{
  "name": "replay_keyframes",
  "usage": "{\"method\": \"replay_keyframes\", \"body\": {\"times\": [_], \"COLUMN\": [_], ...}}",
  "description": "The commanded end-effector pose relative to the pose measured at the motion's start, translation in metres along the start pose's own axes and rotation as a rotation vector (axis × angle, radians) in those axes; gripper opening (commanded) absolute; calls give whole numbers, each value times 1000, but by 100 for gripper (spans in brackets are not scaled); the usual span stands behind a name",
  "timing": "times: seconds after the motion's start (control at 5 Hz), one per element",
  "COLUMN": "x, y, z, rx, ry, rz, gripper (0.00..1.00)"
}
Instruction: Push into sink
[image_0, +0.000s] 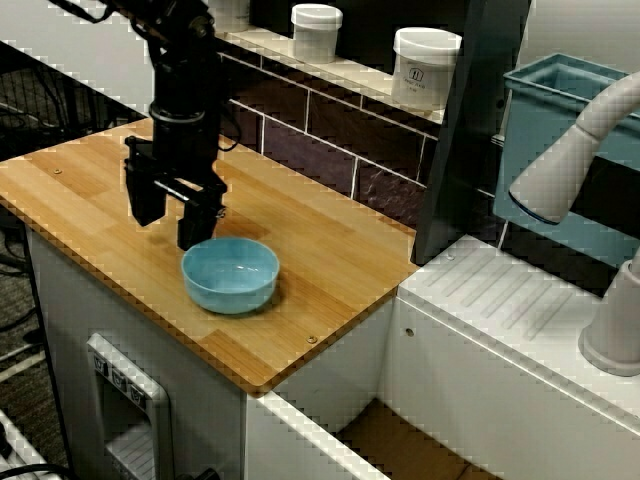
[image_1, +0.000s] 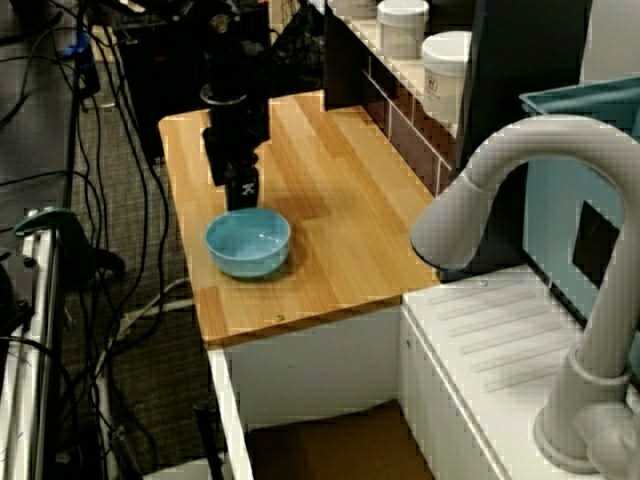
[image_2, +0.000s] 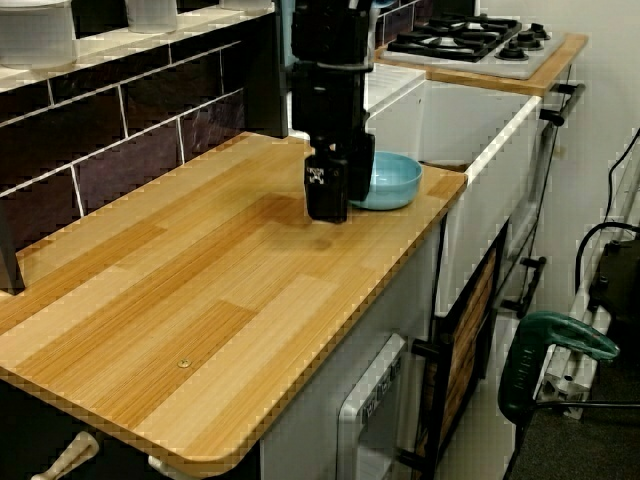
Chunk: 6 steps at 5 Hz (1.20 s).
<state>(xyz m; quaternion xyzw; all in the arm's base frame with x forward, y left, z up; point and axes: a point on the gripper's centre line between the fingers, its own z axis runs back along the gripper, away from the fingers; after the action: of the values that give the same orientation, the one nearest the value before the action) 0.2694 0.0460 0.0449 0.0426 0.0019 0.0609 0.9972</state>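
A small light-blue bowl (image_0: 231, 273) (image_1: 248, 241) (image_2: 395, 180) sits upright on the wooden counter (image_0: 90, 190), near the edge that borders the sink. My black gripper (image_0: 170, 232) (image_1: 237, 190) (image_2: 330, 195) hangs low over the counter just behind the bowl, on the side away from the sink. Its fingers stand apart, open, with nothing between them. The nearer finger (image_0: 198, 218) is close to the bowl's rim; I cannot tell whether they touch. The sink (image_0: 400, 445) (image_1: 320, 445) (image_2: 500, 130) is a white-walled basin with a brown floor, below the counter's end.
White jars (image_0: 425, 65) stand on the tiled ledge behind the counter. A dark post (image_0: 470, 130) rises at the counter's back corner. A ridged white draining board (image_0: 520, 290), a grey tap (image_0: 575, 150) and a teal bin (image_0: 560, 110) lie beyond the sink.
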Motion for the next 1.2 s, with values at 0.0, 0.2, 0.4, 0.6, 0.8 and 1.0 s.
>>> {"method": "replay_keyframes", "body": {"times": [0.0, 0.2, 0.4, 0.6, 0.8, 1.0], "x": [6, 6, 3, -3, -11, -15], "y": [-24, -9, 16, 27, 23, 9], "z": [28, 26, 20, 15, 6, -1], "rx": [-23, 1, 10, 22, 42, 58], "ry": [-35, -51, -70, -75, -73, -71], "rz": [-36, -14, 30, 47, 30, 0], "gripper": [100, 100, 100, 100, 100, 100]}}
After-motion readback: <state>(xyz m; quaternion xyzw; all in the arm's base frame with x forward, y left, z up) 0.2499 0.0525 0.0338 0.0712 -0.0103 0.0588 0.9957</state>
